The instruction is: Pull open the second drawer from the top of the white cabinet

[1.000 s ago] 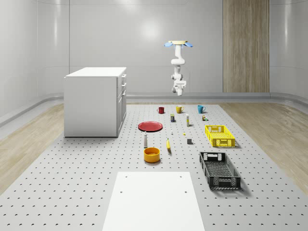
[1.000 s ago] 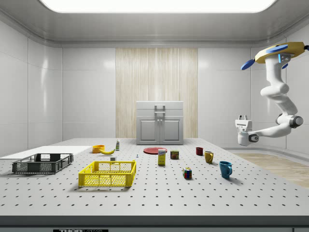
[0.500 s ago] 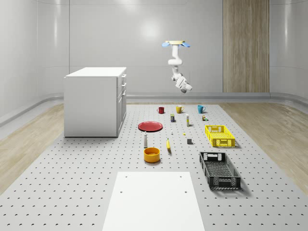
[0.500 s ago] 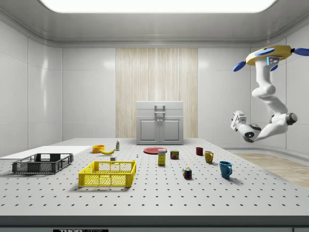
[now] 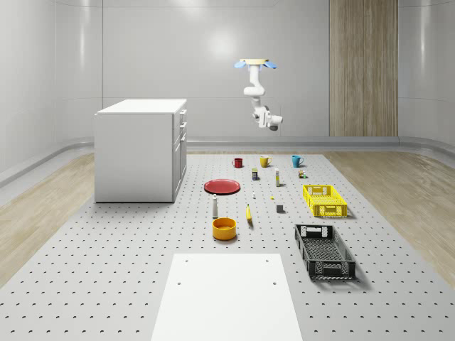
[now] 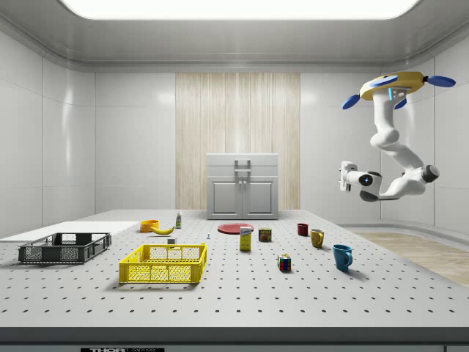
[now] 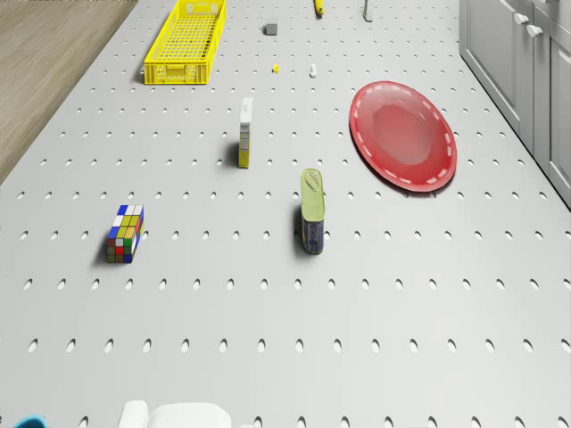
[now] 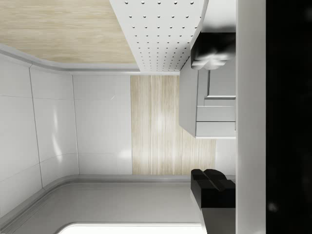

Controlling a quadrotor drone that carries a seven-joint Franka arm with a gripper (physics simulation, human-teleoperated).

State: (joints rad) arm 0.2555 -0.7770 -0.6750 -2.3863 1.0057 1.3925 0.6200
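Frankly, I'm barely started on this one. I have the drone [image 6: 396, 82] hovering high above the far end of the desk [image 5: 128, 284], roughly over the row of mugs, with the arm folded below it and the hand [image 6: 344, 177] hanging in open air at about the height of the cabinet's upper drawers. From the side view the hand points toward the white cabinet [image 5: 140, 149] but is well apart from it, with the red plate [image 5: 222, 186] and a good stretch of desk between them. I cannot tell how the hand is set, though it plainly has hold of nothing, since nothing is near it.

The cabinet stands at the whole-scene view's left, its front facing the scattered items. In the side view its drawer stack sits flush, and I judge the second drawer from the top [image 6: 242, 172] to be fully closed.

So nothing of the pull itself is done. What remains, as I read it: bring the drone across toward the cabinet front, line the hand up with the second drawer's handle, close on it, and draw it outward.
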